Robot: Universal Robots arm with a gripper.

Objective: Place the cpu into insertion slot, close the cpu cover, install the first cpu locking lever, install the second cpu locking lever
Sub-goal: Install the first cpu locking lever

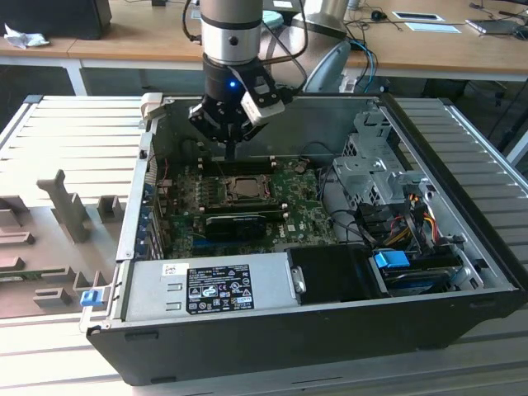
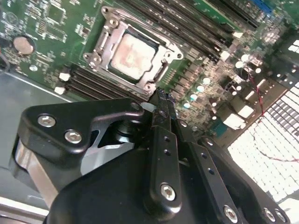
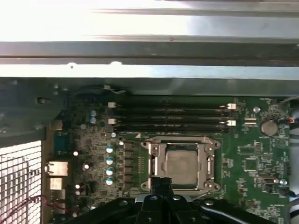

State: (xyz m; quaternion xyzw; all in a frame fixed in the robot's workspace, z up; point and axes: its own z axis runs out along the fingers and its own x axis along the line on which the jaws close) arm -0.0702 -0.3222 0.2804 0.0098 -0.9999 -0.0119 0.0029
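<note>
Hovering claw (image 2: 161, 95), tips pressed together, empty, just beside the insertion slot (image 3: 216, 144). The cpu (image 2: 132, 56) sits in the slot, cpu cover (image 3: 157, 164) down. Risk: tips skidding off thin metal, gouging motherboard (image 3: 247, 154).

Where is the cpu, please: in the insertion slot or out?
In: the cpu lies flat inside the insertion slot, seen in both wrist views.

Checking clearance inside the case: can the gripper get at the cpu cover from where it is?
Probably yes. The gripper hangs close beside the cpu cover, which appears to lie flat around the cpu. The case is open above, and nothing stands between them.
</note>
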